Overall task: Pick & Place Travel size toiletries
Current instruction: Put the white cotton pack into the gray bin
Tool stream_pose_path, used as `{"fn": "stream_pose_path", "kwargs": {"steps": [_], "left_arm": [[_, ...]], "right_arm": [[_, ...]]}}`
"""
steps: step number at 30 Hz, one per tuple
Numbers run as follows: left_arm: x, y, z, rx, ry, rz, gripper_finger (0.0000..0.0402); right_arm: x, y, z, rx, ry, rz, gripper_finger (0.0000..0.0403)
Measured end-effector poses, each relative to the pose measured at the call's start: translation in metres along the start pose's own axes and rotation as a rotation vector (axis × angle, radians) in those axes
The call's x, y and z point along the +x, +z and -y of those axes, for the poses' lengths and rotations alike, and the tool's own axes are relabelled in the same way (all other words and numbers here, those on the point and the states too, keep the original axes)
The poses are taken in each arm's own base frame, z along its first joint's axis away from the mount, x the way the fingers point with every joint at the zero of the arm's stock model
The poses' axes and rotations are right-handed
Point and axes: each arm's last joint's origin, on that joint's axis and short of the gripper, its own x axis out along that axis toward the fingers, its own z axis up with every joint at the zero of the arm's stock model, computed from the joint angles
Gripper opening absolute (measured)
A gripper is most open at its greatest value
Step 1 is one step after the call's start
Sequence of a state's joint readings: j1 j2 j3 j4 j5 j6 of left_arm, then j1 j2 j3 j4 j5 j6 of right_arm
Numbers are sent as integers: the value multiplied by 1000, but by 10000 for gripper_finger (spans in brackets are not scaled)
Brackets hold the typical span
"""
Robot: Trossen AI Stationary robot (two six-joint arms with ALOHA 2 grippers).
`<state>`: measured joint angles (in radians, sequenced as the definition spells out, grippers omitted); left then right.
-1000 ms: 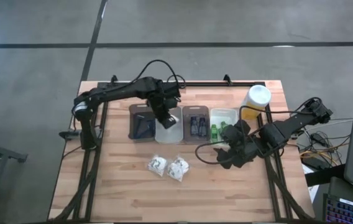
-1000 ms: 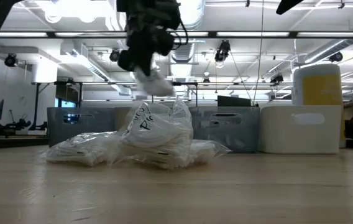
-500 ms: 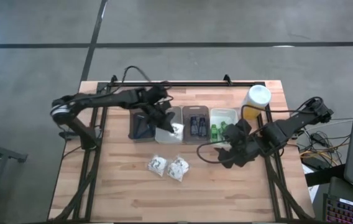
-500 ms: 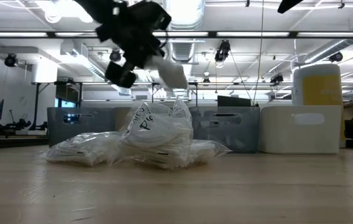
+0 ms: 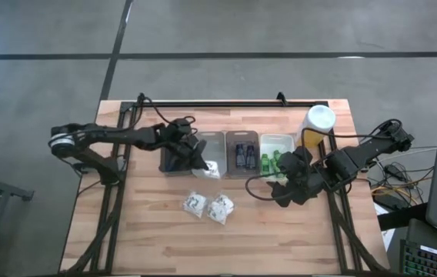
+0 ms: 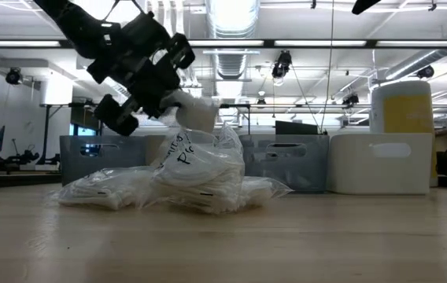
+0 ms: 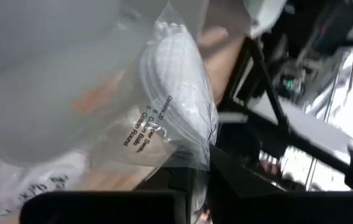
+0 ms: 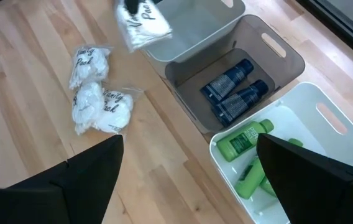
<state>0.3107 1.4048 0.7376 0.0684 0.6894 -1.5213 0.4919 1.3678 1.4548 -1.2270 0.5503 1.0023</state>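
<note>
My left gripper [image 5: 201, 158] is shut on a white crinkly wrapped bundle [image 5: 215, 164] above the near end of the light grey tray [image 5: 211, 139]; it also shows in the low view [image 6: 192, 110] and the right wrist view [image 8: 142, 23]. Three more white bundles [image 5: 208, 205] lie on the table in front of the trays. Dark blue bottles [image 8: 233, 89] lie in the grey tray, green bottles [image 8: 246, 155] in the white tray. My right gripper [image 5: 278, 194] is open and empty, near the white tray's front. My left gripper pinches one end of the bundle's clear wrap [image 6: 173, 101] between its two fingers. The fingers slant down from the table's left. The bundle sticks out past the fingertips toward the right, lifted clear of the tray and table.
Four trays stand in a row: a dark one [image 5: 174, 158], the light grey one, a grey one [image 5: 242, 139] and a white one [image 5: 278, 141]. A tall yellow bottle with a white cap [image 5: 316, 125] stands at the back right. Bare wood lies toward the near edge.
My left arm has swung toward the table's left and my left gripper has gone down and tipped over, now slanting in from the left. It stays shut on the white bundle, which has sunk lower over the light grey tray's near end.
</note>
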Motion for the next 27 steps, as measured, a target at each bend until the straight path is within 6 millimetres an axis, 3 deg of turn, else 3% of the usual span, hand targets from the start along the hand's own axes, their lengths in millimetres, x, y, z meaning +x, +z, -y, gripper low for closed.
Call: {"fn": "stream_pose_path", "kwargs": {"steps": [11,19,27], "left_arm": [[3,4,-8,-31,0,3,29],[11,11,-14,-155,24,29,15],[12,13,-16,-168,29,62,65]], "right_arm": [[0,0,0,2,-1,2,363],[0,0,0,-8,-1,2,363],[0,0,0,-13,-2,1,363]]}}
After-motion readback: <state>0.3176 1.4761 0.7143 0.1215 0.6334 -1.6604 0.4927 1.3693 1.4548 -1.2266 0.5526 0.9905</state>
